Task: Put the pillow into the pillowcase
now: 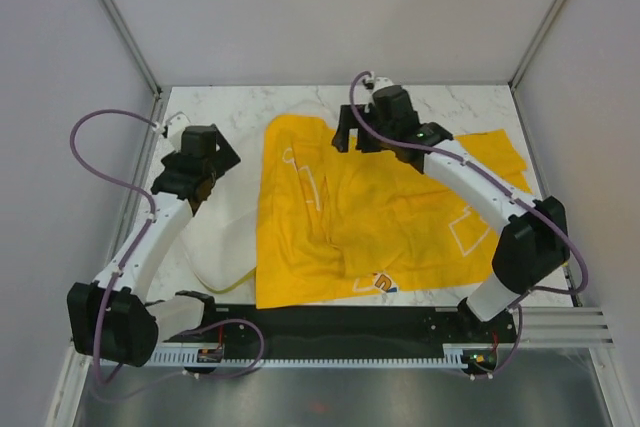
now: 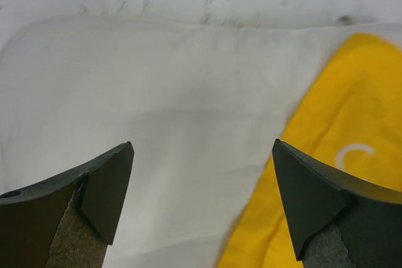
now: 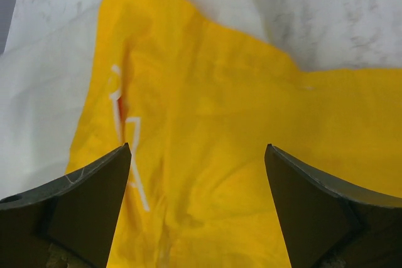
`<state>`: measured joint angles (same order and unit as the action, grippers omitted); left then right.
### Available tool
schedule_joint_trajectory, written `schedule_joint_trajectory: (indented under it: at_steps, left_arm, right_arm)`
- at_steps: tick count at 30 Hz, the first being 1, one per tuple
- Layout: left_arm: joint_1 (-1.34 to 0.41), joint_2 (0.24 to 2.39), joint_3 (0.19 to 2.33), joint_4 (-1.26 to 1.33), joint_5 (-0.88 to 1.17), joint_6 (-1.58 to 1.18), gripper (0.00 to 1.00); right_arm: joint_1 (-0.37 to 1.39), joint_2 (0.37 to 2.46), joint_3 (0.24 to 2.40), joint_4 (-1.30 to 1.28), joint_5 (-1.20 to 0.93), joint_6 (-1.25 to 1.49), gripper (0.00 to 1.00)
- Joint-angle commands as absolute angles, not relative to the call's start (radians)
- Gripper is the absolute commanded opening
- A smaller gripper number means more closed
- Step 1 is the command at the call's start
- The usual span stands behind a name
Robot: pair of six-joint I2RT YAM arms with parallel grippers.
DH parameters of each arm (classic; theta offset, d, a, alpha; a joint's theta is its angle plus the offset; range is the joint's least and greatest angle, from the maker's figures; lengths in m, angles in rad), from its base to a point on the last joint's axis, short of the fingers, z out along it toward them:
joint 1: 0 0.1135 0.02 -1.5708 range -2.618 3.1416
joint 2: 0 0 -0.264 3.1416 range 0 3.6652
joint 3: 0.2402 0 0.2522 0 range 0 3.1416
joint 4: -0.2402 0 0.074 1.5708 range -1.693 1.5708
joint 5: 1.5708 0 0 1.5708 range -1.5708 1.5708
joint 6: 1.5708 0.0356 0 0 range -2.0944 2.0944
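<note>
Shows the pillowcase [image 1: 390, 217] rumpled across the table's [image 1: 470, 107] middle, long axis left to right edge; the pillow [image 1: 225, 232] near the left edge, lengthwise far-to-near, right side under the yellow cloth. Finds left gripper [image 2: 201, 161] and right gripper [image 3: 198, 155] spread open, empty.

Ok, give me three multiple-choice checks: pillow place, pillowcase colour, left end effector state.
1. The pillow lies: A. left of the pillowcase; B. right of it; C. fully inside it.
2. The pillowcase is: A. blue; B. yellow; C. green.
3. The left end effector is: A. shut on cloth; B. open; C. out of view.
1 A: the white cushion shows under the left arm. 2 B: yellow in all views. 3 B: its jaws stand apart above the pillow.
</note>
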<state>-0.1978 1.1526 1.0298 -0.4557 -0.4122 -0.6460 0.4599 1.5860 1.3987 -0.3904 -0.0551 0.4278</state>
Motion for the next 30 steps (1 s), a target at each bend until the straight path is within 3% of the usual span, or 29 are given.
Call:
schedule_joint_trajectory:
  at_steps: [1, 7, 15, 21, 22, 23, 25, 27, 28, 29, 30]
  left_arm:
    - [-0.19, 1.177, 0.907, -0.488, -0.541, -0.715, 1.0]
    - [-0.014, 1.157, 0.767, -0.46, -0.446, -0.87, 1.0]
    - [0.029, 1.094, 0.664, -0.433, -0.519, -0.913, 1.0]
    - [0.032, 1.176, 0.608, -0.354, -0.466, -0.942, 1.0]
    - [0.034, 1.184, 0.603, -0.342, -0.469, -0.945, 1.0]
    - [0.032, 1.196, 0.597, -0.318, -0.471, -0.942, 0.99]
    - [0.032, 1.203, 0.58, -0.29, -0.485, -0.928, 0.84]
    - [0.035, 1.189, 0.569, -0.259, -0.495, -0.907, 0.6]
    - [0.034, 1.177, 0.568, -0.252, -0.503, -0.902, 0.45]
    - [0.035, 1.164, 0.568, -0.25, -0.515, -0.902, 0.03]
    - [0.034, 1.132, 0.577, -0.25, -0.531, -0.89, 0.02]
  right_arm:
    - [0.601, 1.666, 1.457, -0.342, 0.023, 0.403, 0.96]
    - [0.79, 1.799, 1.531, -0.341, 0.115, 0.405, 0.97]
    - [0.856, 1.983, 1.597, -0.337, 0.155, 0.42, 0.93]
    - [0.864, 2.045, 1.644, -0.337, 0.176, 0.425, 0.67]
    - [0.862, 2.046, 1.652, -0.337, 0.175, 0.423, 0.51]
    - [0.862, 2.046, 1.654, -0.337, 0.179, 0.422, 0.42]
    - [0.862, 2.04, 1.652, -0.336, 0.187, 0.425, 0.23]
    - [0.861, 2.02, 1.646, -0.33, 0.201, 0.428, 0.14]
    - [0.859, 2.013, 1.638, -0.327, 0.209, 0.431, 0.05]
    - [0.858, 1.993, 1.634, -0.322, 0.212, 0.437, 0.04]
    - [0.854, 1.98, 1.619, -0.315, 0.222, 0.445, 0.03]
